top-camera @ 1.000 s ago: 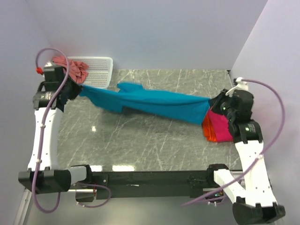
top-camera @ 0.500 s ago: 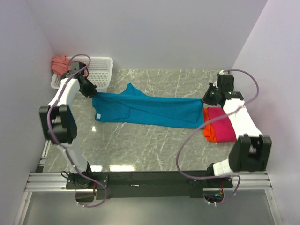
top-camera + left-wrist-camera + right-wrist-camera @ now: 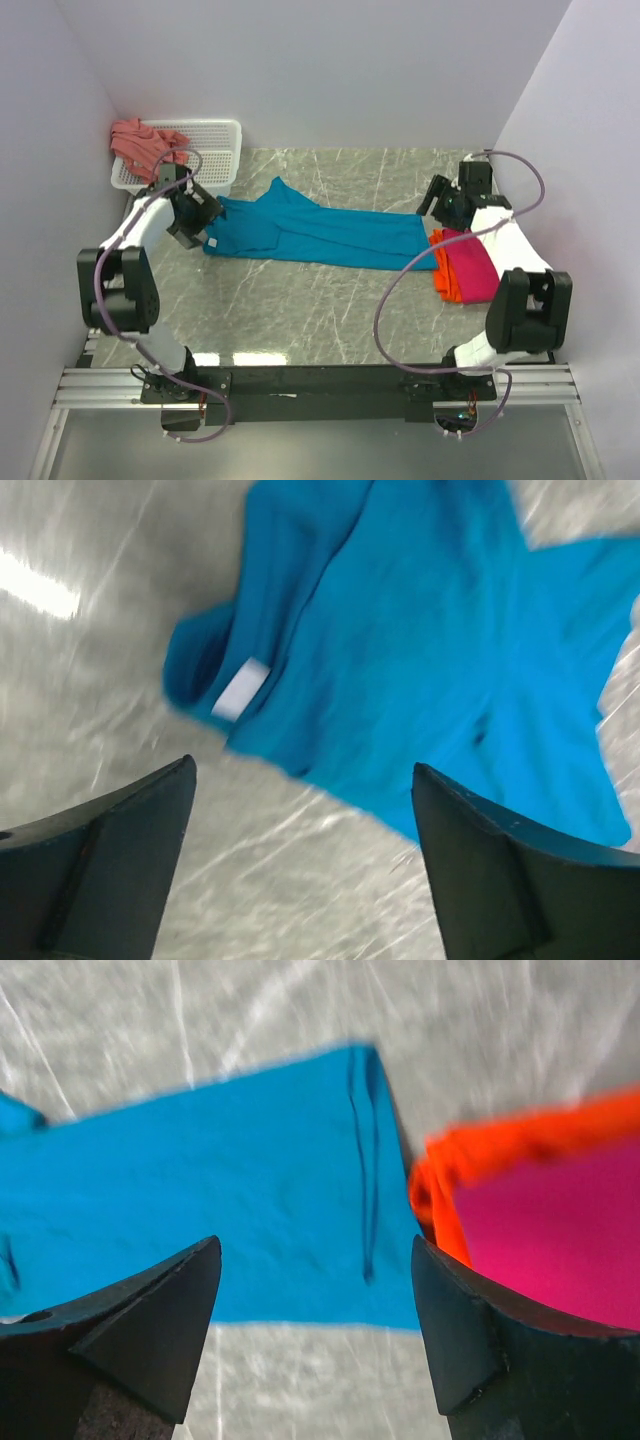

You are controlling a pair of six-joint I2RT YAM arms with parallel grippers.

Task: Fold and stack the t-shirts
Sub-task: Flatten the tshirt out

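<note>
Just changed: both arms have let go of the teal-blue t-shirt (image 3: 320,232). A sec ago it hung stretched btw the two, pinched at each end. Now it lies spread on the table (image 3: 300,300) across the centre of the top view, collar end w/ white label (image 3: 240,688) at frame left, hem end at frame right.

L gripper (image 3: 190,215): jaws wide apart and empty, just over the collar end. Its wrist view shows cloth below the fingers, not gripped. R gripper (image 3: 437,200): also wide and empty, over the hem corner.

Stack sits at frame right, magenta-pink t-shirt (image 3: 478,268) atop orange t-shirt (image 3: 442,282). The teal hem lies just beside it.

Salmon-pink t-shirt (image 3: 140,140) drapes over the basket (image 3: 215,140), upper left.

Meaning: lay-out step looks done. The shirt is flat-ish, w/ some bunching near the collar, and already folded lengthwise. Next prob. a re-grip on an edge for the next fold.
</note>
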